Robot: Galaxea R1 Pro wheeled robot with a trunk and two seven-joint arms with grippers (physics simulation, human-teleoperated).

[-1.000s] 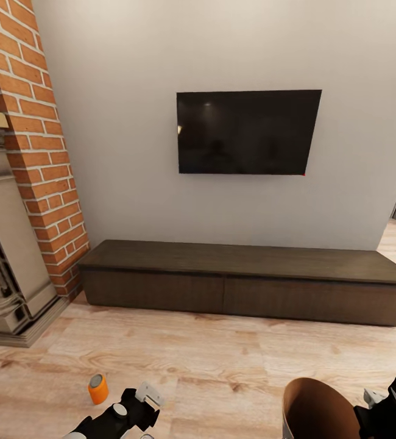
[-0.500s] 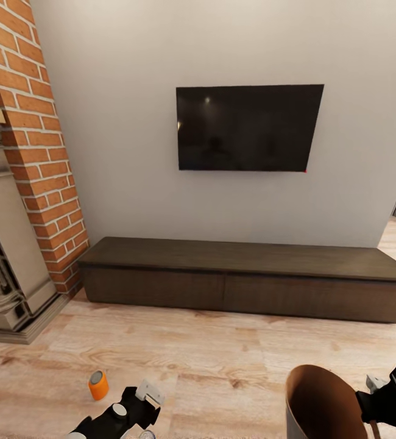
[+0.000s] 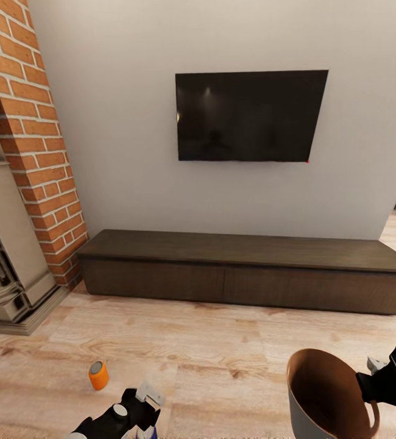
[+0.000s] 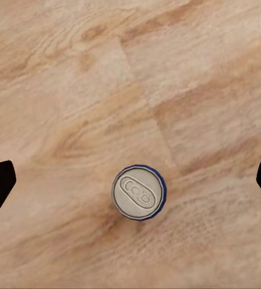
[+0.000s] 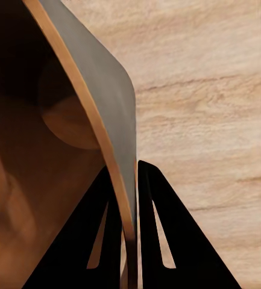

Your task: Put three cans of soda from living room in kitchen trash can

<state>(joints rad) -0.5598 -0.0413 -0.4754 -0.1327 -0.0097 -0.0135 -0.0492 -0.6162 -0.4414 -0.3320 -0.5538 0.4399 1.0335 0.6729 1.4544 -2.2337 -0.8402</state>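
The left gripper (image 4: 130, 180) hangs wide open, empty, over the upright blue can (image 4: 138, 192); the right gripper (image 5: 127, 232) pinches the bin (image 3: 326, 396) rim; since a second ago the view has tilted slightly down, the orange can (image 3: 98, 374) untouched on the floor (image 3: 222, 347), so collecting seems barely begun.

- Your orange can (image 3: 98, 375) shows a bright orange side and a silver-grey top
- Your blue can (image 4: 138, 192) shows a silver-grey lid ringed by a dark blue edge
- Your trash can (image 3: 329, 396) is pale grey outside, warm brown inside
- Your right gripper (image 5: 129, 241) has black fingers
- The floor (image 3: 222, 353) is light wood plank with tan grain streaks
- The cabinet (image 3: 240, 271) is dark brown
- The TV (image 3: 250, 116) is black on a plain grey-white wall (image 3: 119, 122)
- The fireplace column (image 3: 33, 122) is red brick with pale mortar lines
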